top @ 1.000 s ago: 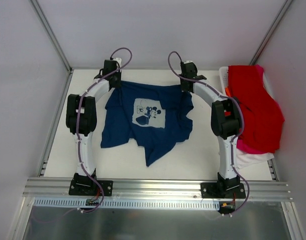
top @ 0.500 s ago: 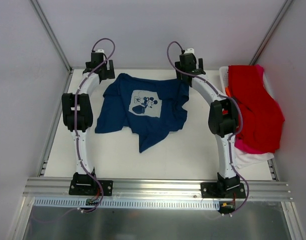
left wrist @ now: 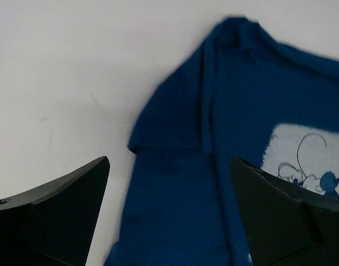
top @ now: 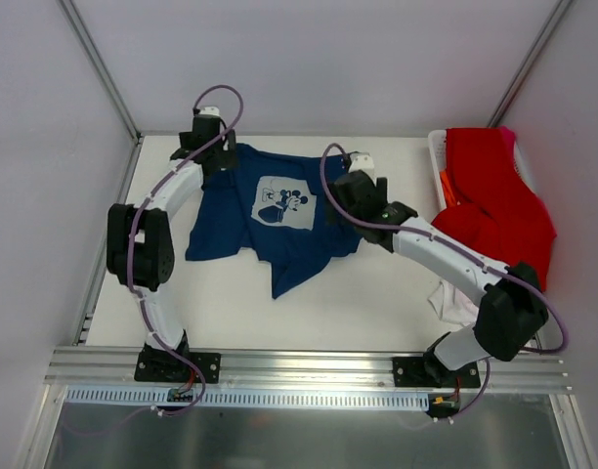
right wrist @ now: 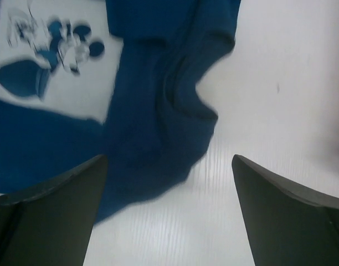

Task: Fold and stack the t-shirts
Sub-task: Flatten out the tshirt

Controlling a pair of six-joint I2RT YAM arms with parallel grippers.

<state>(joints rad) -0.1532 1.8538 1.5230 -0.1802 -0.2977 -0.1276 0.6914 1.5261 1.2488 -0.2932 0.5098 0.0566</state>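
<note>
Jaws spread; only top view shows red t-shirt [top: 499,210].

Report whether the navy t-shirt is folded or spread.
Spread, not folded: the navy t-shirt lies flat with its mouse print facing up, edges rumpled.

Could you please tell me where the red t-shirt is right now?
In the top view, the red t-shirt is draped over the white basket at the right edge of the table, well apart from the navy t-shirt at centre.
</note>
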